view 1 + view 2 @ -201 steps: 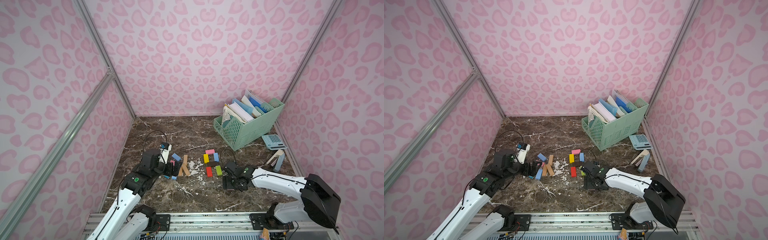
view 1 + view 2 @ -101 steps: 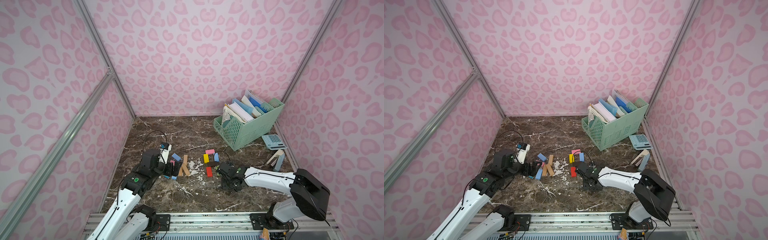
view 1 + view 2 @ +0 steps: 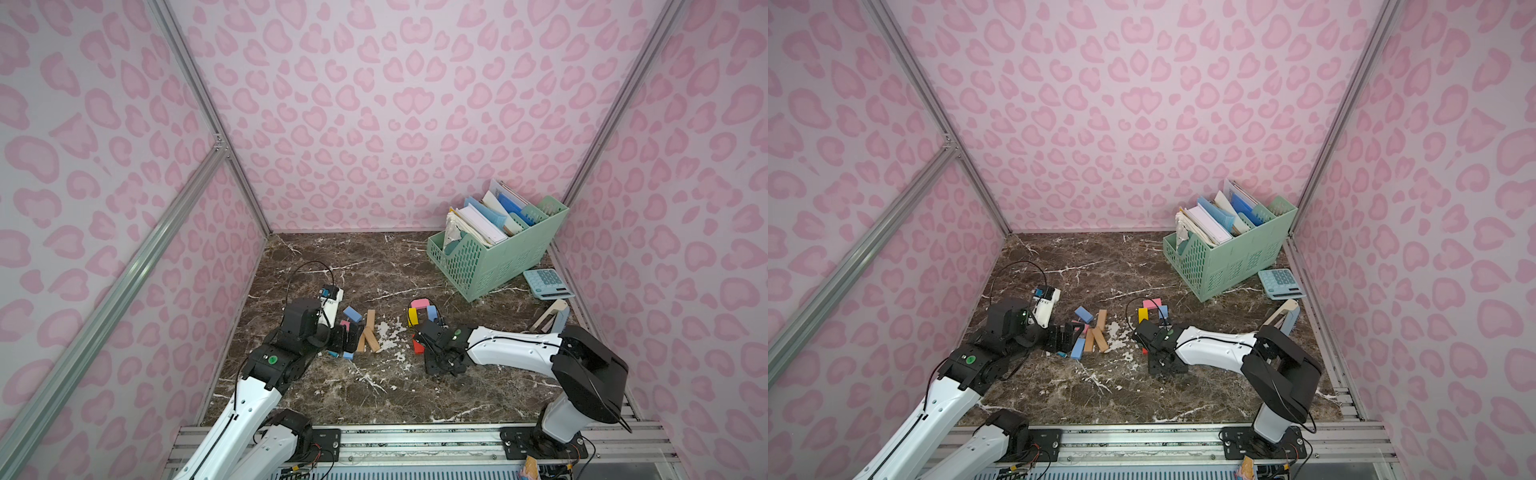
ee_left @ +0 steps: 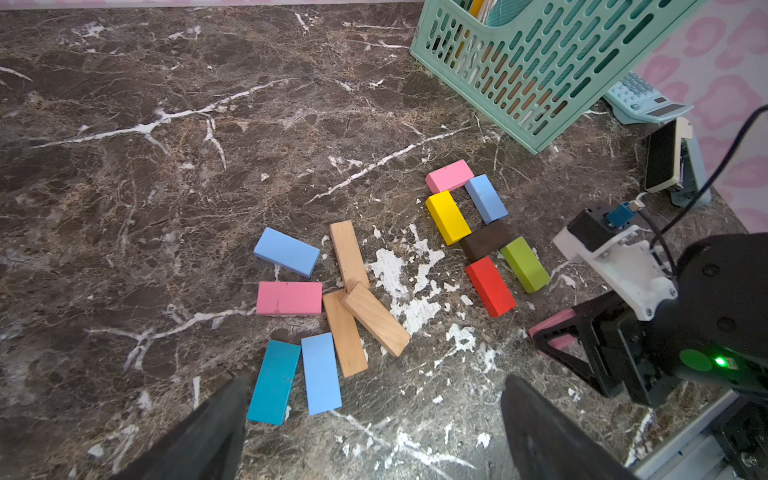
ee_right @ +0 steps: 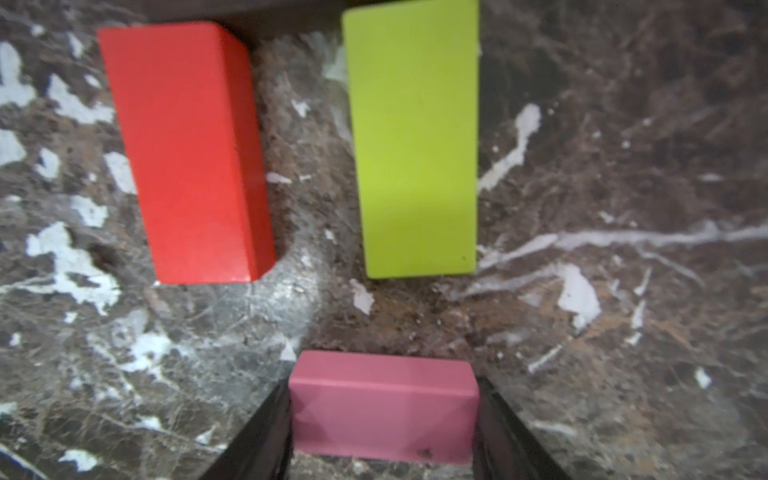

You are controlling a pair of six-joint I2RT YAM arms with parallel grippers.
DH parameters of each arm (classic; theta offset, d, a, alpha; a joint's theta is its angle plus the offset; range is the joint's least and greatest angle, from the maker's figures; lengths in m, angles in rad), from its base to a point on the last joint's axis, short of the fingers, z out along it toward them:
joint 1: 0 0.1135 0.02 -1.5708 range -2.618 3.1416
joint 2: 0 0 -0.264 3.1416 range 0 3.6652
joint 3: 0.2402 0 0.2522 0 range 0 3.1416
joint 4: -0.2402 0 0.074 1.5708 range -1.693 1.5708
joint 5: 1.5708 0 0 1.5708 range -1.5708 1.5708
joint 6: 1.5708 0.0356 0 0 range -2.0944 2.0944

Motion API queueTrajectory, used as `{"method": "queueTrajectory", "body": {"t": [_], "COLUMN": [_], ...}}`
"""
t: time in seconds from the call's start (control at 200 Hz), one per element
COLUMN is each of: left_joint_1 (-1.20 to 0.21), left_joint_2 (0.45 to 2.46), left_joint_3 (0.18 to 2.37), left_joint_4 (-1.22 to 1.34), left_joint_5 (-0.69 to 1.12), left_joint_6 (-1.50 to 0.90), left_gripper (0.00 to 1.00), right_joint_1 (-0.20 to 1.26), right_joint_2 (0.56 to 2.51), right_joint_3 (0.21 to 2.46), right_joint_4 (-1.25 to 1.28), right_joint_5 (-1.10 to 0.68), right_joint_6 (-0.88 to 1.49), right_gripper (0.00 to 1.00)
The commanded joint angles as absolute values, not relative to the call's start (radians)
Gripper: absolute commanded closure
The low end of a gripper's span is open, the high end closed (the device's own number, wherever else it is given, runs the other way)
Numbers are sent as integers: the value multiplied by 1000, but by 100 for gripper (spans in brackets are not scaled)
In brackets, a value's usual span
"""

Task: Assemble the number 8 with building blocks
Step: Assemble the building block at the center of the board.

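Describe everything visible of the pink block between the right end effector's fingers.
The pink block is a small matte rectangular brick with crisp edges and a dark scuff near one corner. It sits crosswise between the right end effector's black fingers, which seem to press its two ends. It is apart from the red block and green block, just short of their free ends. Whether it rests on the marble table cannot be told.

Both top views: high, front, looking down on whole table (image 3: 316,390). L wrist: mid-range, past left gripper (image 4: 370,399). R wrist: v. close; both wrists share red block (image 5: 187,153).
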State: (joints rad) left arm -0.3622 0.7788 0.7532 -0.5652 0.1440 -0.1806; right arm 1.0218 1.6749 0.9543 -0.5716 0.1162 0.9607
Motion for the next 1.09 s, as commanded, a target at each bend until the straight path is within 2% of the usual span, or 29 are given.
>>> {"method": "queueTrajectory", "body": {"t": [0.0,0.735,1.09], "left_joint_1": [-362,-363,-364], "left_joint_2": [776,776,777], "left_joint_3": [752,752,752], "left_joint_4": [-549,-552,-551], "left_joint_5": [147,143,143], "left_joint_6": [-172,-173,-173], "left_gripper": [2,2,2], "right_joint_1": [1023,993,994], "right_joint_2": [1706,1762,1765], "right_joint_3": [986,1051,1053], "right_joint_4": [-581,-568,-565], "right_joint_5": [121,137,140], "right_joint_6": [932,884,879], "right_gripper": [51,49,41]}}
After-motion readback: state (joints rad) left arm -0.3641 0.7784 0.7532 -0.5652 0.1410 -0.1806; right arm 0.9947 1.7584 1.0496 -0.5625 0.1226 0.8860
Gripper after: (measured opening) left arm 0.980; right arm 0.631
